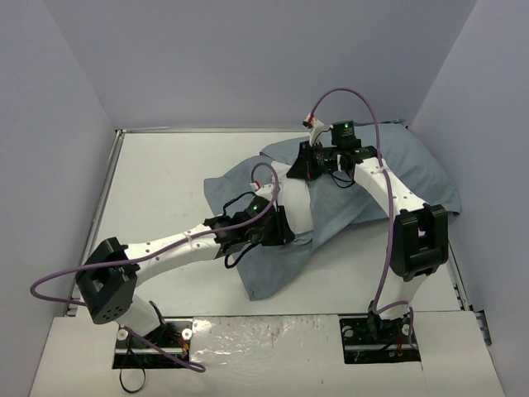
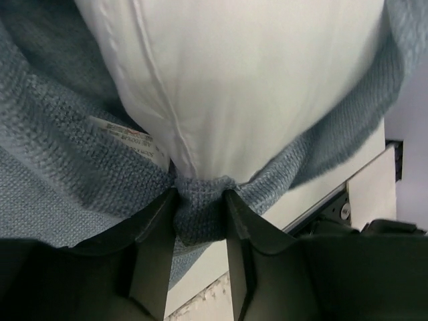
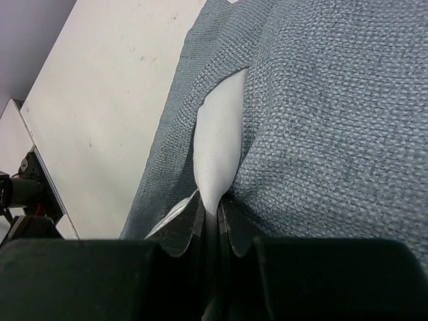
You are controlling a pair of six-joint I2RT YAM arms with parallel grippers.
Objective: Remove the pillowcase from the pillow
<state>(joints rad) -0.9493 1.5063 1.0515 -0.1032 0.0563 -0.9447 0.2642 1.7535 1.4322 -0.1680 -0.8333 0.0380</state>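
the pillowcase (image 1: 413,178) is spread over the middle and far right of the white table (image 1: 165,190), which is enclosed by grey walls (image 1: 248,58). the pillow (image 1: 302,207) is partly exposed between the arms. a bunched fold of pillowcase edge is pinched by the left gripper (image 2: 200,214), beside a small sewn label (image 2: 130,139). a white pillow corner is clamped by the right gripper (image 3: 212,212), hemmed in by blue cloth on both sides.
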